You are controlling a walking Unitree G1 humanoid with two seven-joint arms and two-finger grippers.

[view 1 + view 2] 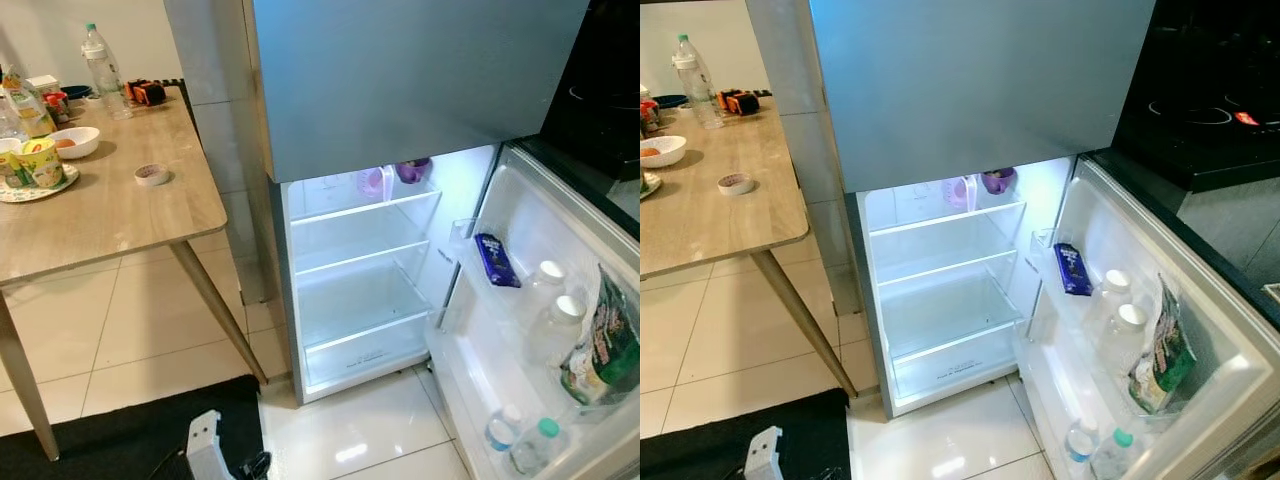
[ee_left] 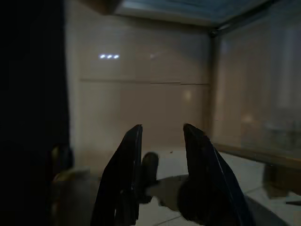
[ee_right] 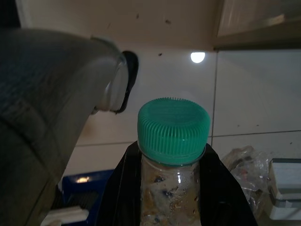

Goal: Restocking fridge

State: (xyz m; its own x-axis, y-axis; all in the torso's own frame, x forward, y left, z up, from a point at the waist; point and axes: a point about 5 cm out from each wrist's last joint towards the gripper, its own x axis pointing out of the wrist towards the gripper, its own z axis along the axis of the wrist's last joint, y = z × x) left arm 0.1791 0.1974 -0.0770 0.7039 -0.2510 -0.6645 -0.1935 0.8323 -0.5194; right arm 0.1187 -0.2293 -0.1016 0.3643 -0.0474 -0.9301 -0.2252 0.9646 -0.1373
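One bottle (image 3: 173,155) sitting clamped in my right gripper (image 3: 171,188), low beside me. Left gripper (image 2: 162,174) hanging apart, holding nothing. Fridge (image 1: 360,290) standing open, lower shelves bare. Risking bottle slipping, grip being near cap.

Bottle (image 3: 173,160) body is cut off below the picture's edge, its contents indistinct behind clear plastic; fridge door (image 1: 560,330) is cropped at right.
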